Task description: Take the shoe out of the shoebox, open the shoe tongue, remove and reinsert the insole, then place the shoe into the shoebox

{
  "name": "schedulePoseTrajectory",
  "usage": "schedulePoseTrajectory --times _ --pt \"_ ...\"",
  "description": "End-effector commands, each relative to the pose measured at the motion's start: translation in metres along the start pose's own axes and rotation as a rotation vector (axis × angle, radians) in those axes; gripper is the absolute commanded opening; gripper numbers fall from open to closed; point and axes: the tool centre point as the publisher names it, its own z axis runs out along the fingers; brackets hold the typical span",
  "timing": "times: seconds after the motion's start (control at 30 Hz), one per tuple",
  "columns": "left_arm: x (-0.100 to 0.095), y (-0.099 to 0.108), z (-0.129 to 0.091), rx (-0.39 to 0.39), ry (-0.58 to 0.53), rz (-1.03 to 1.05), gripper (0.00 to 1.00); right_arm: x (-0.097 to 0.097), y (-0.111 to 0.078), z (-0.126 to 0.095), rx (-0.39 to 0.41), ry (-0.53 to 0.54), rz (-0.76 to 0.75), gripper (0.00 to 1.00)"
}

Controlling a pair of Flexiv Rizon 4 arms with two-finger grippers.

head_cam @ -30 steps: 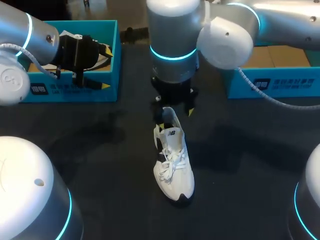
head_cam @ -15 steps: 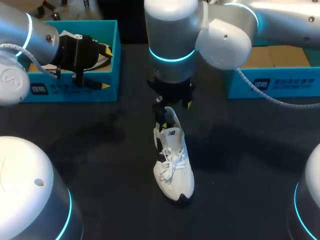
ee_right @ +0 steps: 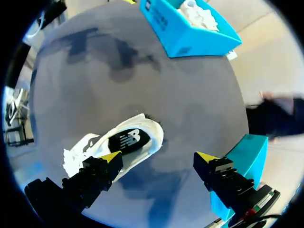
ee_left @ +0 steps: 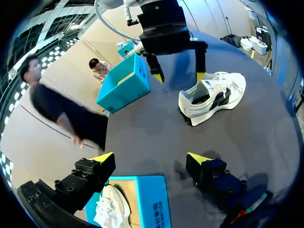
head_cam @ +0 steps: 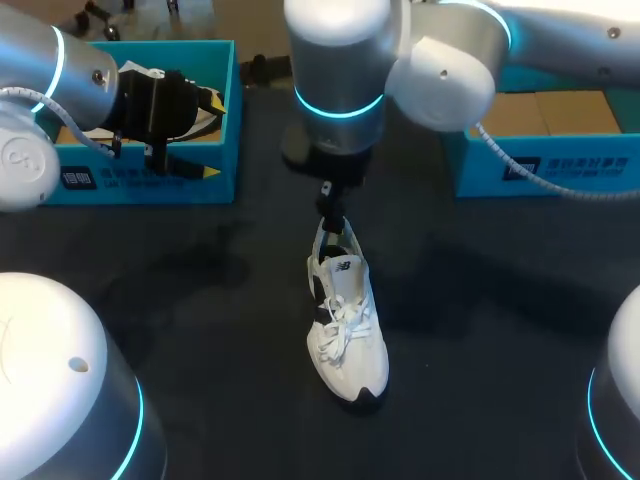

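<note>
Shoe: the white trainer is out of its box and stands on its sole in the middle of the table, with nothing holding it.
Long axis: heel towards the far edge, toe towards the robot's near edge.
Right gripper: hangs just over the heel end, fingers spread and gripping nothing. From its own camera, one yellow tip is above the shoe's mouth and the other is out over bare table beside the shoe.
Left gripper: fingers wide apart and empty, above the blue shoebox at the far left corner, where a second white shoe lies inside. It is well apart from the trainer.
Other box: blue, at the far right edge.
Nearer arm: the right one, by a long way.
What the next move turns on: the tongue and laces lie on from the heel, towards the near edge. I'd say the right gripper has to work along the shoe's length from the collar. For now it seems to span one side of the collar, not the tongue.
</note>
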Motion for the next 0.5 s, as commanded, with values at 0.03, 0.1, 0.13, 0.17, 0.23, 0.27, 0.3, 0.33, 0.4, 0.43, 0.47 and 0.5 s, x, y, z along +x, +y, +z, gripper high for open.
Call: schedulePoseTrajectory --times 0.03,0.1,0.13,0.17,0.23,0.27,0.3,0.33,0.4,0.43,0.47,0.5 --pt "-0.001 -0.001 0.001 -0.005 0.002 0.000 1.00 -0.004 0.007 0.018 -0.028 0.015 -0.036 1.00" --pt "-0.001 -0.001 0.001 -0.005 0.002 0.000 1.00 -0.005 0.009 0.022 -0.020 0.021 -0.046 1.00" --pt "-0.001 -0.001 0.001 -0.005 0.002 0.000 1.00 -0.005 0.009 0.022 -0.020 0.021 -0.046 1.00" --pt "-0.001 -0.001 0.001 -0.005 0.002 0.000 1.00 -0.006 0.010 0.039 -0.028 0.045 -0.073 1.00" --pt "-0.001 -0.001 0.001 -0.005 0.002 0.000 1.00 -0.006 0.011 0.046 -0.034 0.052 -0.077 1.00" --pt "-0.001 -0.001 0.001 -0.005 0.002 0.000 1.00 -0.007 0.011 0.050 -0.034 0.054 -0.091 1.00" --pt "-0.001 -0.001 0.001 -0.005 0.002 0.000 1.00 -0.007 0.012 0.053 -0.033 0.052 -0.099 1.00" --pt "-0.001 -0.001 0.001 -0.005 0.002 0.000 1.00 -0.008 0.012 0.055 -0.049 0.047 -0.101 1.00" --pt "-0.001 -0.001 0.001 -0.005 0.002 0.000 1.00 -0.009 0.012 0.059 -0.062 0.041 -0.119 1.00" --pt "-0.001 -0.001 0.001 -0.005 0.002 0.000 1.00 -0.009 0.012 0.062 -0.062 0.042 -0.134 1.00" --pt "-0.001 -0.001 0.001 -0.005 0.002 0.000 1.00 -0.010 0.012 0.064 -0.060 0.044 -0.154 1.00" --pt "-0.001 -0.001 0.001 -0.005 0.002 0.000 1.00 -0.010 0.013 0.068 -0.051 0.049 -0.171 1.00"
